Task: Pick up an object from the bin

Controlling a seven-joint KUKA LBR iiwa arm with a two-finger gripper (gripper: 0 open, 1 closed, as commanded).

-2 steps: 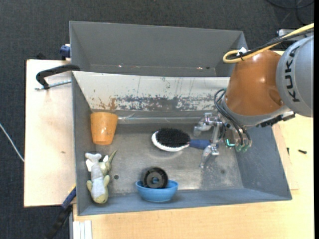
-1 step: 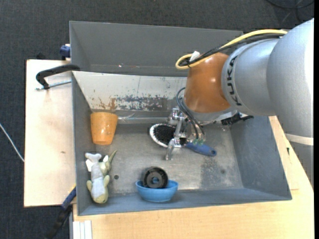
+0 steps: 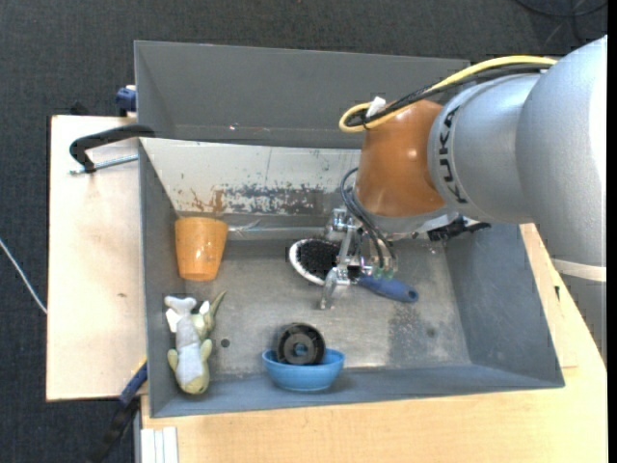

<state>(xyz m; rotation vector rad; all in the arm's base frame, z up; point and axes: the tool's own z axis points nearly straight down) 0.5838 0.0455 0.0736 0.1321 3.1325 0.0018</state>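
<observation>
Poised with claw over a brush: round black bristles, white head, blue handle. Released or clenched, impossible to tell.

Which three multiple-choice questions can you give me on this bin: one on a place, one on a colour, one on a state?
1. Where is the claw? A. At the black brush in the middle of the bin. B. In the front right corner. C. Outside, at the left.
2. What colour is the cup by the left wall? A. Green. B. Orange. C. Purple.
3. How is the blue bowl? A. Upside down. B. On its side. C. Upright, with a black round thing in it.
Answers: 1 A, it hangs by the brush head; 2 B, its wall is orange; 3 C, its rim faces up around the black thing.
</observation>
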